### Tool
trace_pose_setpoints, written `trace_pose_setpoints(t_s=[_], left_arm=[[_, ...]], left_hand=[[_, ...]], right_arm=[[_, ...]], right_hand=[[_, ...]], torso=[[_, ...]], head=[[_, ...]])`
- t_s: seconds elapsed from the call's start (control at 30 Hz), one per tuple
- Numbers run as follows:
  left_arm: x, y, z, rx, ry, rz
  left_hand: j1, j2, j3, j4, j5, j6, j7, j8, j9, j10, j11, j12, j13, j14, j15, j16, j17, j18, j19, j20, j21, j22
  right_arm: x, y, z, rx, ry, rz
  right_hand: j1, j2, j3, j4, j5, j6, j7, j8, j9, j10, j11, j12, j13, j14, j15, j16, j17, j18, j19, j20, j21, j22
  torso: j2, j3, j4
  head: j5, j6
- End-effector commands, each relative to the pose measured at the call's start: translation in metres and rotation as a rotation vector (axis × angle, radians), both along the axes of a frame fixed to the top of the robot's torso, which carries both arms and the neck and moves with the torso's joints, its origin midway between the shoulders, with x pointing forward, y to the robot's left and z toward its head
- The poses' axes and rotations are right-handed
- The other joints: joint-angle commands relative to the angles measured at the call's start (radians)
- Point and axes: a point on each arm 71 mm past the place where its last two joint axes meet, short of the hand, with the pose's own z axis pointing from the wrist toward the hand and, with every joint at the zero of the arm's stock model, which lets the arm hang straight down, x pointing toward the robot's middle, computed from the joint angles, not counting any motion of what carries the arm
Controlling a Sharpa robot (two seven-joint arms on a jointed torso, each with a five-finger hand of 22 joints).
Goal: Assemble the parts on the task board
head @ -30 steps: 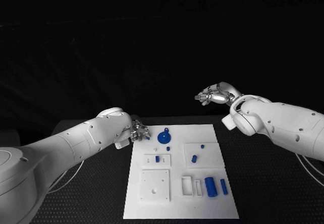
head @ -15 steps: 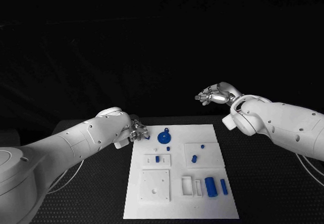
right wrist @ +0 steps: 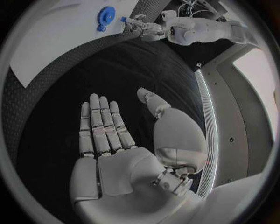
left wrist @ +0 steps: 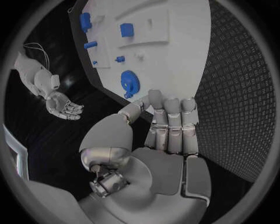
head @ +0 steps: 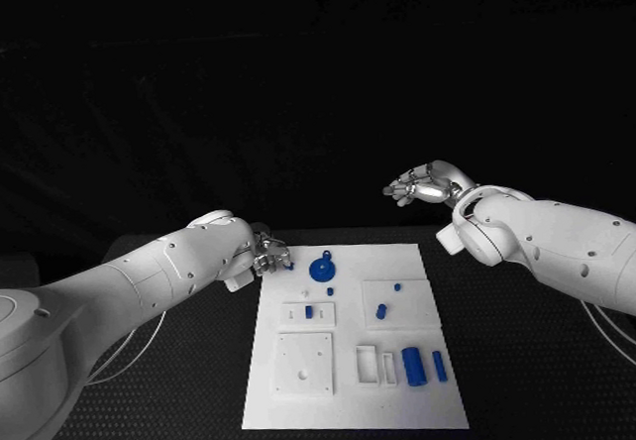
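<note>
Head view, board: the flat white rectangular task board (head: 356, 347) lies in the lower middle of the frame on the black textured counter (head: 533, 367), placed squarely so both arms can reach it.
Head view, parts: a round blue toothed gear (head: 323, 270) sits near the board's upper left edge; a stubby blue cylinder (head: 413, 360) and a slim blue bar (head: 439, 365) lie at lower right beside a white rectangular frame (head: 367, 364); small blue pegs (head: 381, 311) stand mid-board.
Head view, left hand: the left hand (head: 273, 254) is low at the board's upper left corner, just beside the gear, probably to work that corner; from here I cannot tell what its fingertips hold.
Head view, right hand: the right hand (head: 423, 187) is raised at upper right, well apart from the board, seemingly parked out of the way.
Left wrist view: the left hand (left wrist: 166, 135) reaches toward the board (left wrist: 181, 56), fingers together, thumb beside the gear (left wrist: 129, 82).
Right wrist view: the right hand (right wrist: 108, 140) lies flat and spread, gripping nothing; at the top, the left hand (right wrist: 142, 28) pinches a tiny blue piece (right wrist: 123, 19) near the gear (right wrist: 105, 16).
</note>
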Motion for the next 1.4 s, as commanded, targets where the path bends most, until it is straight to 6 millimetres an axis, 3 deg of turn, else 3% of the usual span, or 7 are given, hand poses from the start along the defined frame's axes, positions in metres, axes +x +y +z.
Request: trace_pose_setpoints(t_s=[0.03, 0.23, 0.53, 0.83, 1.07, 1.4], left_arm=[[-0.001, -0.001, 0.001, -0.050, -0.011, 0.017], [-0.010, 0.000, 0.002, -0.065, -0.027, 0.004], [-0.032, 0.008, 0.005, -0.089, -0.076, -0.013], [-0.062, 0.013, 0.008, -0.054, -0.114, -0.076], [-0.088, 0.014, -0.007, 0.001, -0.114, -0.132], [-0.102, 0.008, -0.014, 0.036, -0.164, -0.162]], left_hand=[[-0.016, -0.002, 0.026, 0.006, -0.005, 0.053, -0.038, 0.005, 0.014, 0.007, -0.001, 0.003, 0.002, 0.008, -0.003, 0.006, -0.001, -0.011, 0.008, -0.075, 0.003, 0.020], [-0.079, 0.007, 0.050, 0.008, 0.005, 0.085, -0.050, 0.024, 0.028, 0.012, -0.012, 0.004, 0.002, 0.013, -0.003, 0.011, -0.003, -0.011, 0.012, -0.077, 0.007, 0.020], [-0.105, 0.007, 0.071, 0.001, 0.007, 0.094, -0.055, 0.029, 0.038, 0.022, -0.017, 0.003, 0.001, 0.022, -0.006, 0.013, -0.006, -0.008, 0.021, -0.080, 0.012, 0.020], [-0.132, 0.003, 0.087, -0.001, 0.008, 0.114, -0.062, 0.037, 0.046, 0.033, -0.024, -0.003, -0.003, 0.033, -0.009, 0.010, -0.011, -0.006, 0.031, -0.082, 0.015, 0.018], [-0.144, -0.001, 0.097, -0.002, 0.009, 0.127, -0.067, 0.040, 0.050, 0.043, -0.028, -0.007, -0.006, 0.043, -0.010, 0.008, -0.014, -0.005, 0.038, -0.083, 0.017, 0.018], [-0.151, -0.011, 0.116, -0.005, 0.014, 0.145, -0.073, 0.043, 0.054, 0.059, -0.034, -0.011, -0.009, 0.058, -0.011, 0.006, -0.018, -0.001, 0.049, -0.085, 0.020, 0.018]], right_arm=[[0.000, -0.001, 0.000, 0.000, 0.004, 0.010], [0.000, -0.004, 0.000, -0.001, 0.006, 0.006], [0.001, -0.011, -0.001, -0.002, 0.007, -0.007], [0.001, -0.017, -0.001, -0.005, 0.008, -0.018], [0.002, -0.018, -0.001, -0.006, 0.008, -0.021], [0.001, -0.020, -0.001, -0.007, 0.009, -0.024]], right_hand=[[-0.007, 0.000, -0.006, 0.000, 0.005, -0.007, 0.019, 0.007, -0.001, 0.008, -0.002, -0.003, -0.001, 0.004, 0.006, -0.006, 0.001, 0.004, -0.005, 0.005, -0.004, 0.002], [-0.006, 0.000, -0.005, -0.001, 0.005, -0.007, 0.019, 0.007, -0.001, 0.008, -0.002, -0.004, -0.001, 0.004, 0.006, -0.007, 0.001, 0.004, -0.005, 0.005, -0.004, 0.002], [-0.004, 0.001, -0.005, -0.001, 0.006, -0.007, 0.019, 0.007, -0.001, 0.008, -0.002, -0.004, -0.001, 0.004, 0.006, -0.007, 0.002, 0.004, -0.005, 0.005, -0.005, 0.002], [-0.003, 0.002, -0.004, -0.002, 0.007, -0.007, 0.019, 0.007, -0.002, 0.008, -0.002, -0.004, -0.001, 0.004, 0.006, -0.007, 0.002, 0.004, -0.005, 0.005, -0.006, 0.003], [0.000, 0.003, -0.003, -0.003, 0.013, -0.007, 0.019, 0.008, -0.002, 0.009, -0.002, -0.004, -0.001, 0.004, 0.006, -0.008, 0.003, 0.004, -0.005, 0.005, -0.007, 0.004], [0.000, 0.004, -0.003, -0.003, 0.023, -0.007, 0.019, 0.008, -0.004, 0.009, -0.002, -0.005, -0.001, 0.004, 0.007, -0.010, 0.004, 0.005, -0.005, 0.006, -0.009, 0.006]], torso=[[-0.001, -0.0009, 0.0005], [-0.003, -0.0004, 0.0040], [-0.007, -0.0006, 0.0112], [-0.015, -0.0009, 0.0221], [-0.021, -0.0006, 0.0299], [-0.021, 0.0002, 0.0302]], head=[[0.002, 0.000], [0.004, 0.002], [0.005, 0.005], [-0.003, -0.001], [-0.006, -0.008], [-0.003, -0.012]])
